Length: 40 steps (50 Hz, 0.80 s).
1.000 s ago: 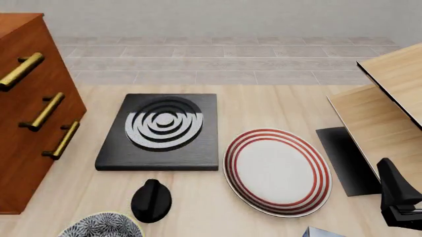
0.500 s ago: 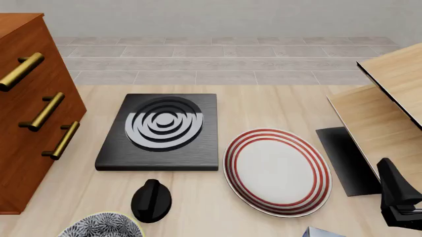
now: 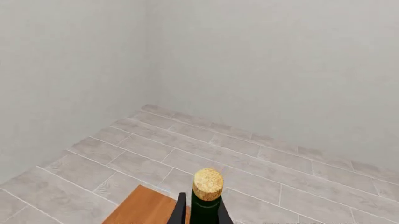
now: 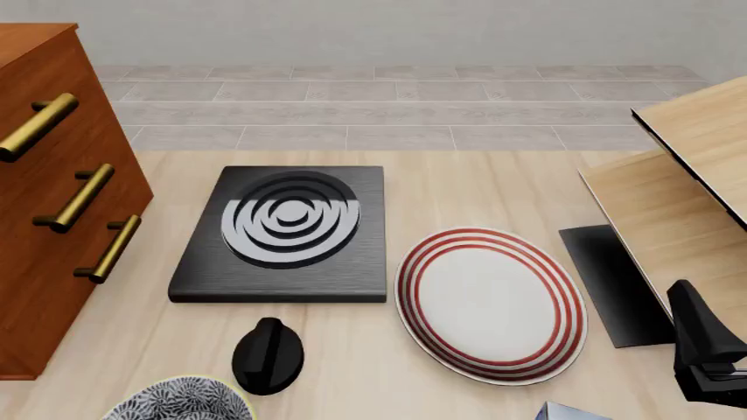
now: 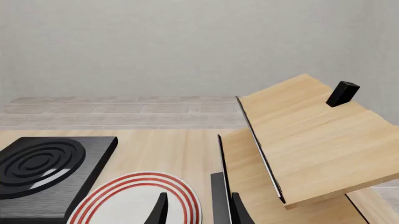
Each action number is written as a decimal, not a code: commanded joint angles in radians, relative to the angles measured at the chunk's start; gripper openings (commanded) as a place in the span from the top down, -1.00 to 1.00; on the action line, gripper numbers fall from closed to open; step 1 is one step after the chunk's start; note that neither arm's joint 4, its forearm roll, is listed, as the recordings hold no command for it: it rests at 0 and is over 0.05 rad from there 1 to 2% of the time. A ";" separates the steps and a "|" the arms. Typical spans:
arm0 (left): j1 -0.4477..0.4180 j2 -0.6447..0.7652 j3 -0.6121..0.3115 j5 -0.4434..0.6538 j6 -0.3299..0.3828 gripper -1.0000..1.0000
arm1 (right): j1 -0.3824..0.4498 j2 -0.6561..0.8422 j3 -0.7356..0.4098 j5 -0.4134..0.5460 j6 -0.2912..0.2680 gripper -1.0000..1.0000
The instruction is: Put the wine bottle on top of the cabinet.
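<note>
Left wrist view shows the left gripper (image 3: 201, 212) pinching the neck of the tall dark green glass wine bottle (image 3: 207, 196), held upright over a corner of the reddish-brown wooden cabinet (image 3: 146, 208). Front view: the right gripper (image 4: 705, 350), fingers spread, rests right of the red-ringed white plate (image 4: 491, 304).

The setting looked like a simulated home kitchen or dining corner. A pale wooden table (image 4: 467, 188) carried a black square hob with silver concentric rings (image 4: 286, 229), a white plate with red rim bands (image 4: 491, 304) and, at the near edge, what seemed a black-and-white patterned bowl (image 4: 175, 402). A reddish-brown wooden chest of drawers with brass bar handles (image 4: 52, 201) stood at the left. Grey floor tiles (image 4: 397, 105) met plain white walls (image 3: 281, 70) beyond.
</note>
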 commanded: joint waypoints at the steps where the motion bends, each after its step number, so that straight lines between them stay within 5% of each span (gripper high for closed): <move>1: 0.013 0.028 0.031 -0.051 0.003 1.00 | 0.000 0.000 0.000 0.000 0.000 -1.00; 40: 0.030 0.071 0.207 -0.241 0.060 1.00 | 0.000 0.000 0.000 0.000 0.000 -1.00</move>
